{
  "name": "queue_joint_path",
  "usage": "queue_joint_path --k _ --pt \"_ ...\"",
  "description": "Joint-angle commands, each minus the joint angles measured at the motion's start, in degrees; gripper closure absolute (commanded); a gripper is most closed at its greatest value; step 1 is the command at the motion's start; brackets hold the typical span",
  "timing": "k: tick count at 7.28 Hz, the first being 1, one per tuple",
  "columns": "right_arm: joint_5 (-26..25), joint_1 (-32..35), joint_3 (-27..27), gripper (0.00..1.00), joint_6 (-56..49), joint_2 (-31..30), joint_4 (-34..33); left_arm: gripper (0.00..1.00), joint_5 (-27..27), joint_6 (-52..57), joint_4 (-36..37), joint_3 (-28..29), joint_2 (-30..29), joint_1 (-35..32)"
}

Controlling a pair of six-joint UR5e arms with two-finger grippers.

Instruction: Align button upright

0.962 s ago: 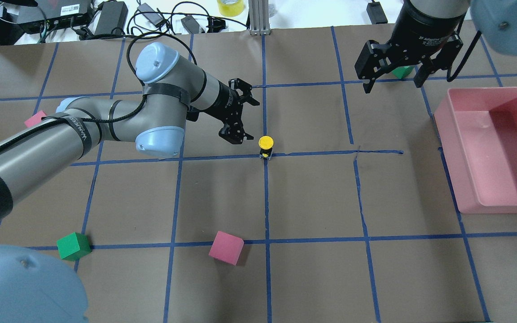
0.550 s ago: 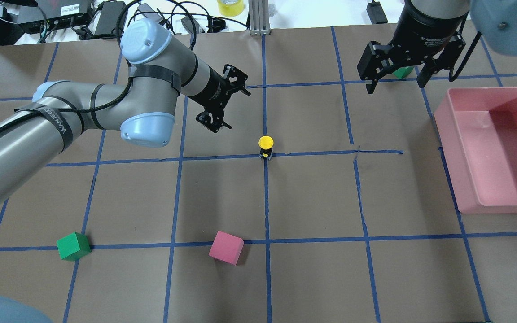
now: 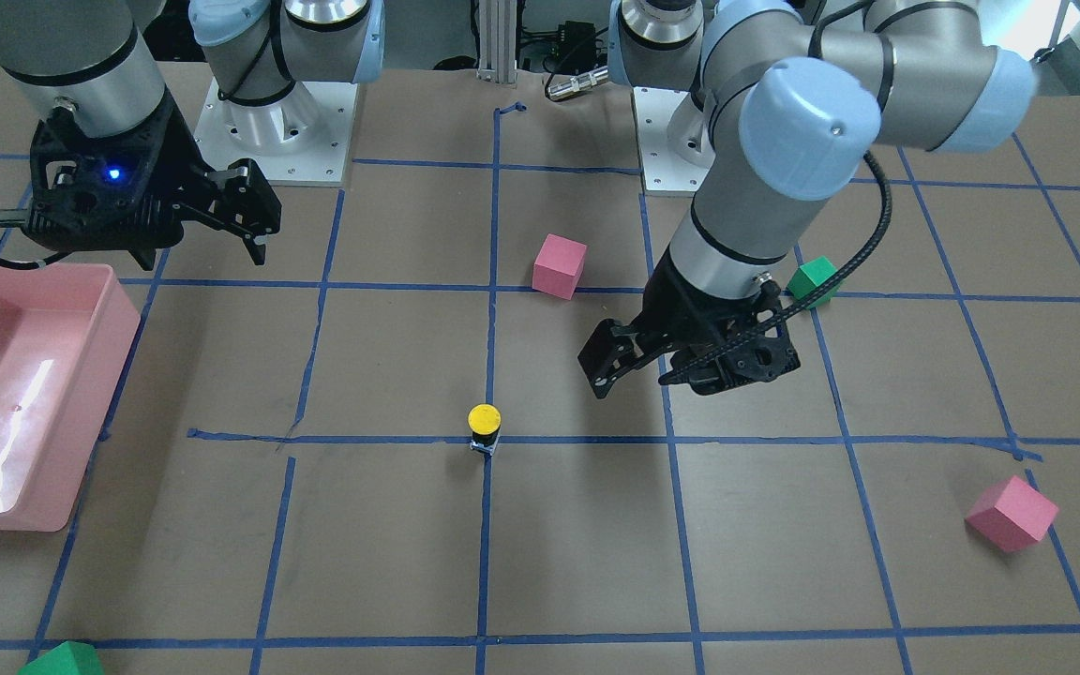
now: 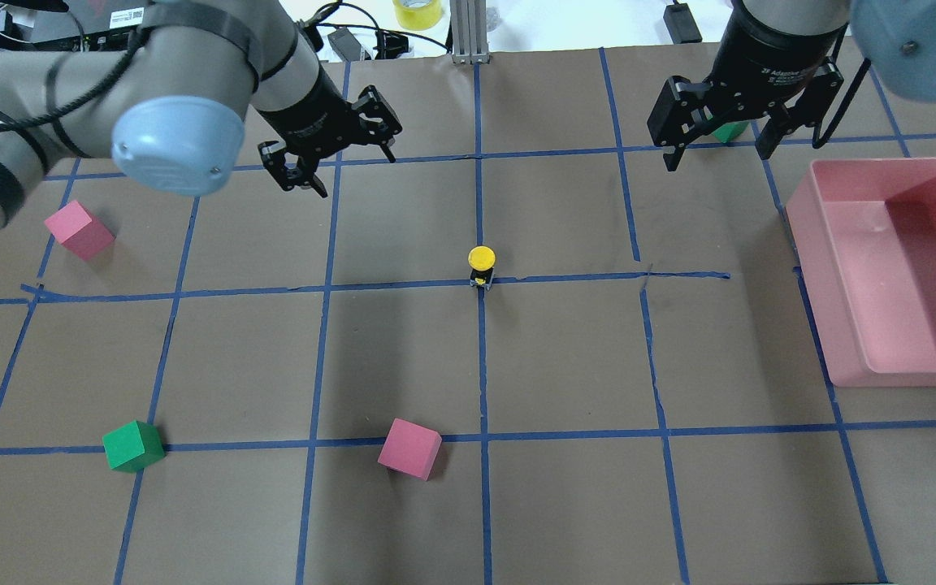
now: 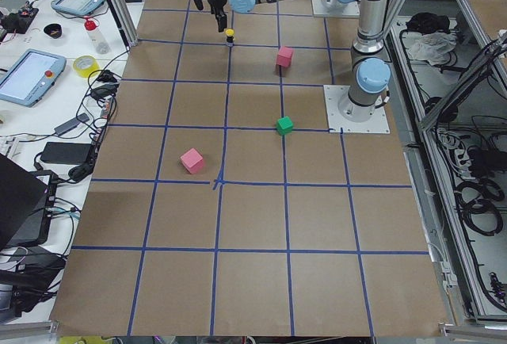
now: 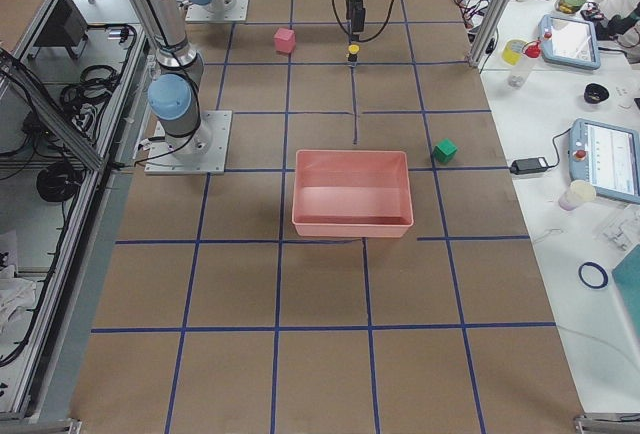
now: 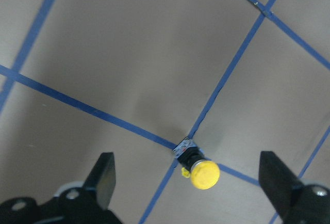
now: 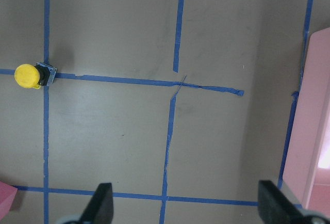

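The button (image 4: pixel 482 262) stands upright on a crossing of blue tape lines near the table's middle, yellow cap on top. It also shows in the front view (image 3: pixel 484 422), the left wrist view (image 7: pixel 201 171) and the right wrist view (image 8: pixel 28 76). My left gripper (image 4: pixel 344 167) is open and empty, raised above the table, well to the left of and beyond the button. Its fingers (image 7: pixel 105 176) frame the button from a distance. My right gripper (image 4: pixel 716 156) is open and empty, high at the far right.
A pink bin (image 4: pixel 809 244) stands at the right edge. Pink cubes lie at the near middle (image 4: pixel 409 448) and at the left (image 4: pixel 78 230). One green cube (image 4: pixel 133 445) is near left, another (image 4: pixel 730 130) sits under the right gripper.
My left arm has drawn back from beside the button, up and to the far left, gripper open throughout. The button has stayed upright in place. The right arm has barely moved.
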Motion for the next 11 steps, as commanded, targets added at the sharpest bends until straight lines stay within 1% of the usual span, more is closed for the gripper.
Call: queue_joint_path --k 1,3,4,5,6,9,10,11 --pt "-0.03 -0.09 0.02 0.0 0.0 0.0 0.09 0.0 4.89 14.77 -9.28 2.95 5.0 1.74" --pt "-0.03 0.0 0.1 0.0 0.0 0.0 0.09 0.0 7.38 21.3 -14.03 2.69 9.65 1.74" --pt "-0.12 0.0 0.11 0.0 0.0 0.0 0.09 0.0 10.87 21.59 -14.14 2.6 12.03 1.56" --pt "-0.03 0.0 0.11 0.0 0.0 0.0 0.0 0.0 11.08 21.59 -14.31 1.73 13.88 1.39" --pt "-0.03 0.0 0.11 0.0 0.0 0.0 0.0 0.0 10.82 21.25 -17.8 0.42 15.81 1.3" --pt "-0.12 0.0 0.11 0.0 0.0 0.0 0.0 0.0 10.65 20.55 -17.13 -0.73 17.15 1.21" --pt "-0.03 0.0 0.11 0.0 0.0 0.0 0.0 0.0 11.08 21.23 -13.47 -0.91 17.06 1.21" --pt "-0.12 -0.09 0.11 0.0 0.0 0.0 0.09 0.0 11.17 20.89 -12.05 -1.78 16.71 1.29"
